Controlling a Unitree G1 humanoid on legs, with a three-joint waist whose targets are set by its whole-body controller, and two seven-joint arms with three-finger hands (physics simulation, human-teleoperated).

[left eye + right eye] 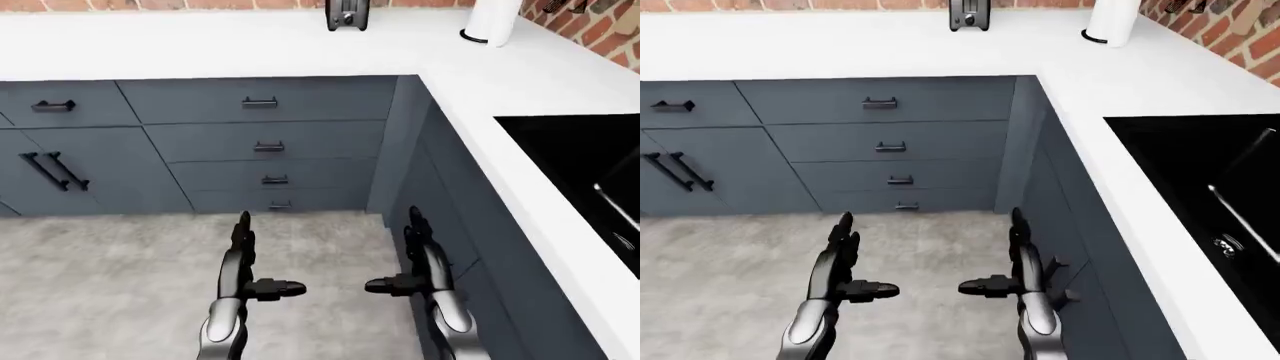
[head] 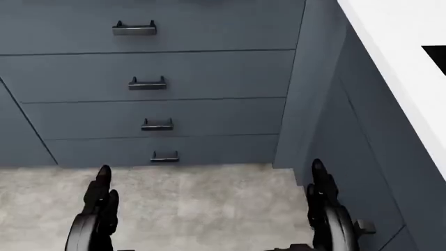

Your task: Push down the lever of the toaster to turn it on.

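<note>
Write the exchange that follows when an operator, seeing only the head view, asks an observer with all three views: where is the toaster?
Observer: The toaster stands on the white counter at the left-eye view's top edge, against the brick wall.
Operator: Anything near it?
Observer: A white paper-towel roll stands to its right in that view.
Operator: What is the black patch at my right edge?
Observer: A black sink, set into the counter's right-hand run.

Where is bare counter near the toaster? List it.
The white counter lies bare left of the toaster. A narrower bare gap runs between the toaster and the paper towel roll. Further right, the strip narrows beside the black sink. Both hands hang low over the floor.
</note>
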